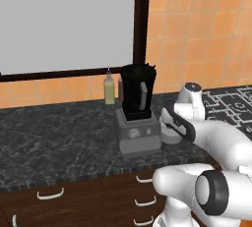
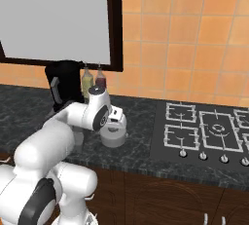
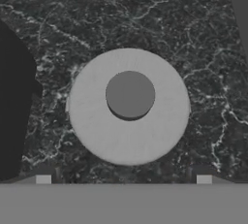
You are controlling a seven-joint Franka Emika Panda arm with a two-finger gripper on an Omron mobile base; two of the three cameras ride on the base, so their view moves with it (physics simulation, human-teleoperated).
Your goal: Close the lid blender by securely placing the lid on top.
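The lid (image 3: 128,106), a round light-grey cap with a darker raised knob, lies flat on the dark marble counter (image 3: 193,39). My gripper (image 3: 123,179) hovers straight above it, open, its fingertips (image 3: 43,179) wide apart on either side of the lid's width. In the right base view the lid (image 2: 114,139) sits just under the hand (image 2: 115,121). The blender (image 1: 138,96), a tall black jar with a side handle on a boxy grey base (image 1: 139,133), stands just left of the lid (image 1: 171,135), its top uncovered. From the right, the jar (image 2: 63,85) shows behind my arm.
A yellow bottle (image 1: 109,89) and a reddish bottle (image 2: 100,80) stand by the wall behind the blender. A gas hob (image 2: 204,131) lies to the right. The counter's front edge has drawers (image 1: 49,194) below it. A window frame (image 1: 141,19) rises behind.
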